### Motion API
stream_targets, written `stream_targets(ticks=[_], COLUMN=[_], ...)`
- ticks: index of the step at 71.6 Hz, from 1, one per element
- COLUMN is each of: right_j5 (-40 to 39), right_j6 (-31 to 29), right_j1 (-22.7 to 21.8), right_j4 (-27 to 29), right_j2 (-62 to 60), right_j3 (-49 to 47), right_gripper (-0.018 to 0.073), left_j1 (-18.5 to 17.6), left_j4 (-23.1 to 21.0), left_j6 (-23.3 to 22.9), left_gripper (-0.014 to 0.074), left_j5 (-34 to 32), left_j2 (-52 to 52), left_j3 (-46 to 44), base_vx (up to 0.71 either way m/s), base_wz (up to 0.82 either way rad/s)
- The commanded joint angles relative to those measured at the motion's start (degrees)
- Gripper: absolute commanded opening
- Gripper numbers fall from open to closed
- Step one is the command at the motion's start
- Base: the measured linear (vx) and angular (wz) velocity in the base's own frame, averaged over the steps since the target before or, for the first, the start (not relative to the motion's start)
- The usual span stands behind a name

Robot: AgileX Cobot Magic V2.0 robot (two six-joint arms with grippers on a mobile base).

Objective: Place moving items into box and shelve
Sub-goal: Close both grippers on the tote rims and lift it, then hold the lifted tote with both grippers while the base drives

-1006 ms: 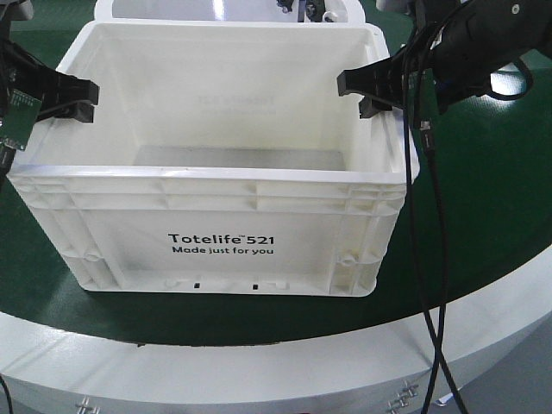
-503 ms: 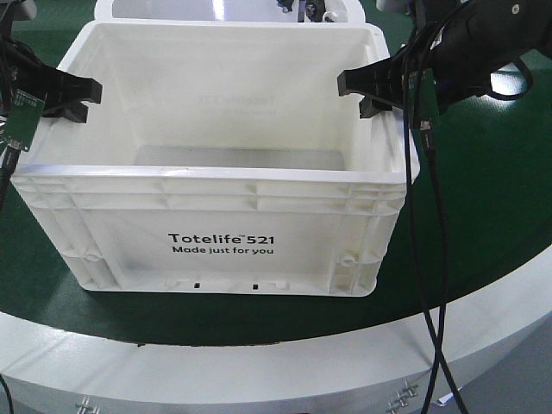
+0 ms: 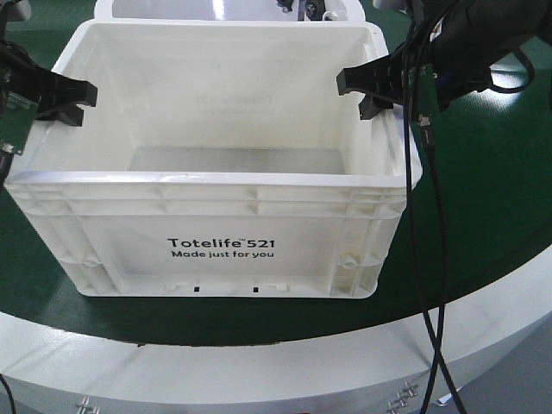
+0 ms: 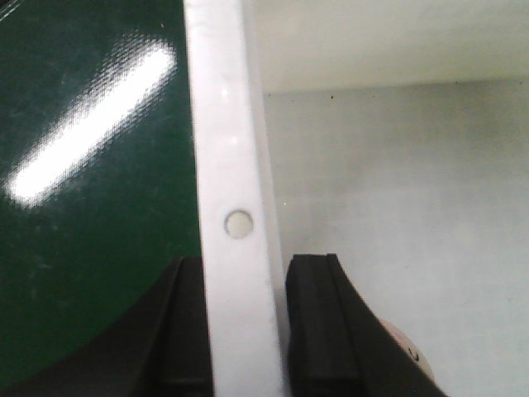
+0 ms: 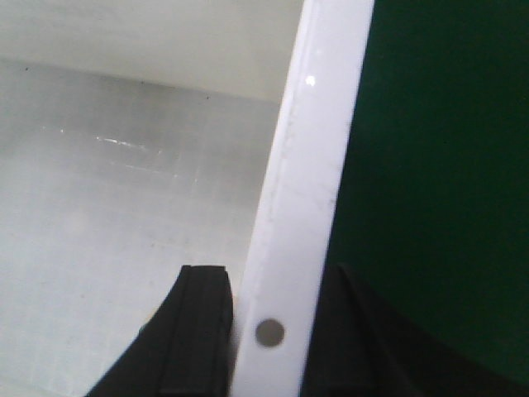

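Observation:
The box (image 3: 220, 246), a large white crate with black "Totelife 521" print, stands on the green tabletop (image 3: 483, 207), and part of a round, pinkish item shows inside. My left gripper (image 3: 76, 102) is shut on the box's left rim, one finger inside and one outside. The left wrist view shows that rim (image 4: 235, 223) running between the black fingers (image 4: 318, 331) of the left gripper (image 4: 248, 331). On the opposite side my right gripper (image 3: 369, 93) is shut on the right rim. There the rim (image 5: 306, 190) passes between the fingers (image 5: 202, 331) of the right gripper (image 5: 273, 339).
Black cables (image 3: 431, 259) hang from the right arm past the box's right front corner. Another white object (image 3: 112, 9) sits just behind the box. The table's curved white edge (image 3: 259, 362) runs along the front.
The box's front face has shifted slightly down and to the left in the front view. Both grippers have stayed clamped on its rims.

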Motion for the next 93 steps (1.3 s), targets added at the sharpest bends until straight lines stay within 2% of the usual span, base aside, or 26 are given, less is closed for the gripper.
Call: stream_targets(ticks=[1,29,59,77,93], right_j5=[-3.85,0.02,1.36,3.61,4.14], right_j6=[-2.41,-3.46,-3.64,-3.64,-3.91], right_j1=[-0.05,-0.05,-0.05,-0.05,-0.05], right_j4=[2.02,1.95,1.96,1.99,4.51], right_j2=[-3.11,-5.40,-11.31,-12.43,-12.80], right_j3=[-4.60,-8.78,-8.78,-8.78,-8.78], right_gripper=[-0.0012,-0.0012,-0.0012,-0.0012,-0.0012], left_j1=[-0.32,-0.32,-0.32,-0.32,-0.32], left_j4=[-1.63,-1.70,-4.66,-4.60,-4.60], left_j6=[1.21,1.21,0.87,0.81,0.57], left_gripper=[-0.0023,-0.0023,-0.0023,-0.0023,-0.0023], left_j5=[-5.68,-5.28,-5.27,-0.79,1.61], left_j2=[-4.78,-9.33,-11.37,-11.88,-12.00], left_j3=[-2.13,-2.13,-2.61,-9.08,-9.48], base_vx=[0.00,0.00,0.00,0.00,0.00], base_wz=[0.00,0.00,0.00,0.00,0.00])
